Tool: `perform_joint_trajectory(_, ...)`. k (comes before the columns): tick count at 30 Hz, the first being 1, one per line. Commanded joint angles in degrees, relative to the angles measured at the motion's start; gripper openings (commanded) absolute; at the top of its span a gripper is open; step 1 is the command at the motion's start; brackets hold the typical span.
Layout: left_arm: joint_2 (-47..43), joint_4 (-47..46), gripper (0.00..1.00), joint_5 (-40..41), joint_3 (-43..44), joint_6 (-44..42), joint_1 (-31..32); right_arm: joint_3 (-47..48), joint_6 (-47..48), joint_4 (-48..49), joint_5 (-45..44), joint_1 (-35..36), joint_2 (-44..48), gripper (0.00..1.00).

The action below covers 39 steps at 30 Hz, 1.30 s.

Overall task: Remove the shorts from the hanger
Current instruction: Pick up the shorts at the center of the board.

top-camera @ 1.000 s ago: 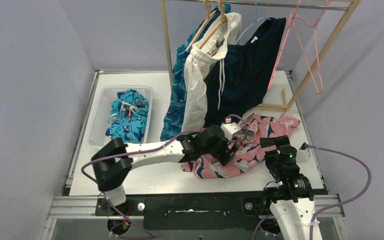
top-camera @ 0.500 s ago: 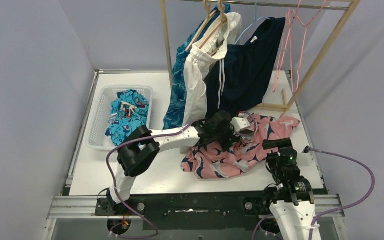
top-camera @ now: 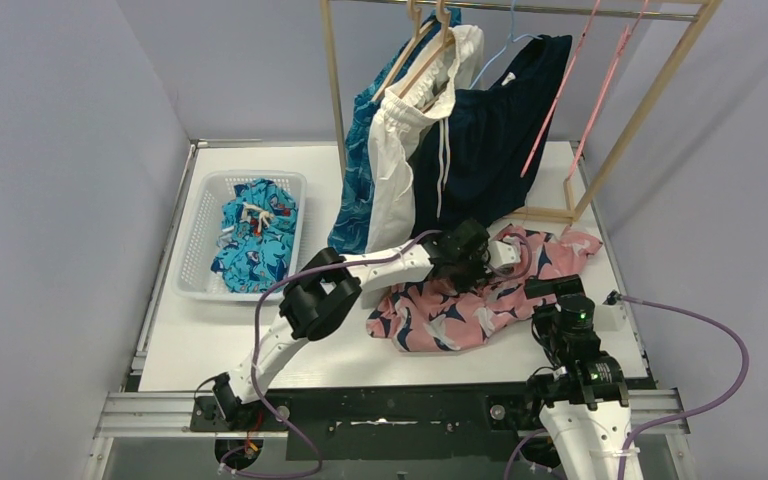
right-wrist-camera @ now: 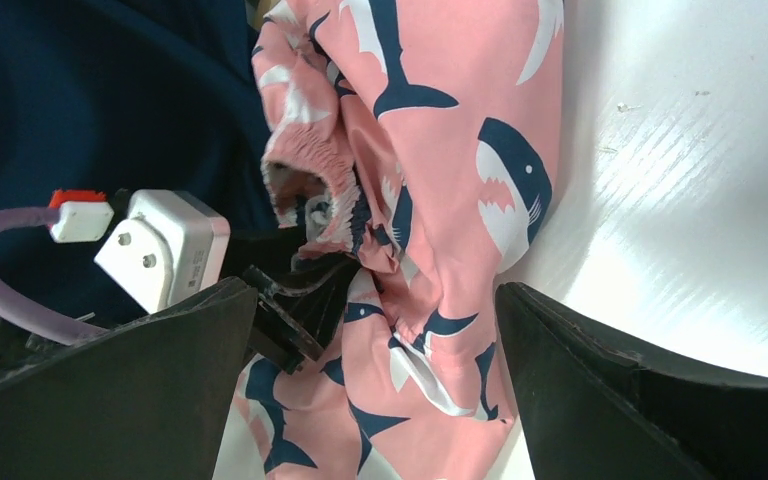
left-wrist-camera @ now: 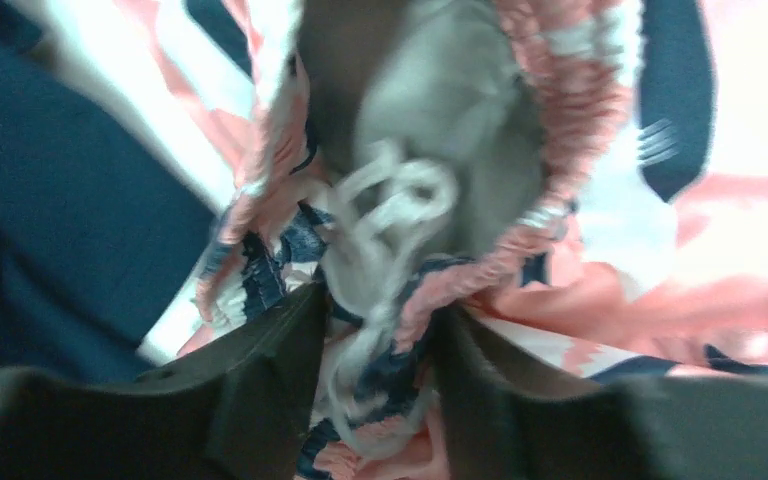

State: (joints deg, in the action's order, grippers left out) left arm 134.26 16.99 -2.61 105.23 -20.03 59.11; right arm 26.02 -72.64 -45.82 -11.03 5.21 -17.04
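**Left gripper at the waistband of the pink shorts on the table**

From the left: the teal shorts (top-camera: 255, 238) are lying in the basket (top-camera: 192, 262), and the blue leaf-pattern shorts (top-camera: 355, 190), white shorts (top-camera: 395, 170) and navy shorts (top-camera: 490, 140) are hanging on the rack (top-camera: 332, 80). In front of these, the left gripper (left-wrist-camera: 375, 320) is straddling the gathered waistband and drawstring of the pink shorts (top-camera: 460, 305). Fabric is filling its gap, though a firm pinch cannot be confirmed. The pink shorts are lying off the hanger, their long axis running from near-left to far-right. The right gripper (right-wrist-camera: 375, 290) is hovering spread wide just beside their right edge. The basket is lying well to the left, so the left arm is judged better placed.
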Motion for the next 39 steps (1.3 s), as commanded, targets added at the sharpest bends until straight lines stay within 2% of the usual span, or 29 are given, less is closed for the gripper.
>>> perform_joint_trajectory(1,5.64,17.38,0.27,-12.13,5.26,3.03,0.04,0.86,-0.12,2.81,-0.55,-0.26,-0.89,0.95)
perform_joint_trajectory(3,5.05,17.25,0.1,-15.52,3.36,5.93,0.04,0.96,-0.24,2.53,-0.8,-0.28,-0.7,0.95)
perform_joint_trajectory(5,2.32,13.91,0.0,-17.74,-1.22,8.6,0.27,1.04,-0.58,2.08,-1.15,-0.29,-0.44,0.95)
perform_joint_trajectory(10,-10.16,3.76,0.0,-16.16,-16.18,14.43,1.44,1.54,-1.11,1.0,-1.32,-0.24,0.32,0.95)
perform_joint_trajectory(17,-33.57,-1.16,0.0,-9.46,-36.86,21.21,2.3,1.49,-2.27,0.19,-1.33,-0.16,1.55,0.95)
perform_joint_trajectory(20,-40.61,-2.57,0.0,-8.35,-43.86,24.29,2.03,0.49,-2.91,1.31,-0.5,-0.2,1.66,0.95)
perform_joint_trajectory(21,-42.08,-3.41,0.06,-8.15,-45.54,25.16,1.87,-0.05,-2.94,2.04,0.01,-0.2,1.54,0.95)
perform_joint_trajectory(25,-43.93,-6.46,0.51,-8.33,-49.36,27.41,1.04,-1.76,-3.25,4.98,3.31,-0.15,-0.01,0.95)
perform_joint_trajectory(26,-43.52,-6.79,0.65,-8.53,-49.3,27.57,0.82,-1.95,-3.21,5.44,4.16,-0.2,-0.69,0.95)
perform_joint_trajectory(28,-42.19,-7.4,0.78,-8.64,-48.67,27.68,0.42,-2.34,-2.41,6.24,5.59,-0.2,-2.23,0.95)
perform_joint_trajectory(34,-39.05,-10.64,0.82,-10.78,-47.23,27.72,-1.45,-4.69,1.72,9.91,11.56,-0.2,-7.86,0.96)
perform_joint_trajectory(39,-35.73,-11.53,0.82,-6.97,-46.15,25.67,-2.24,-8.11,2.58,16.11,17.75,-0.2,-12.58,0.96)
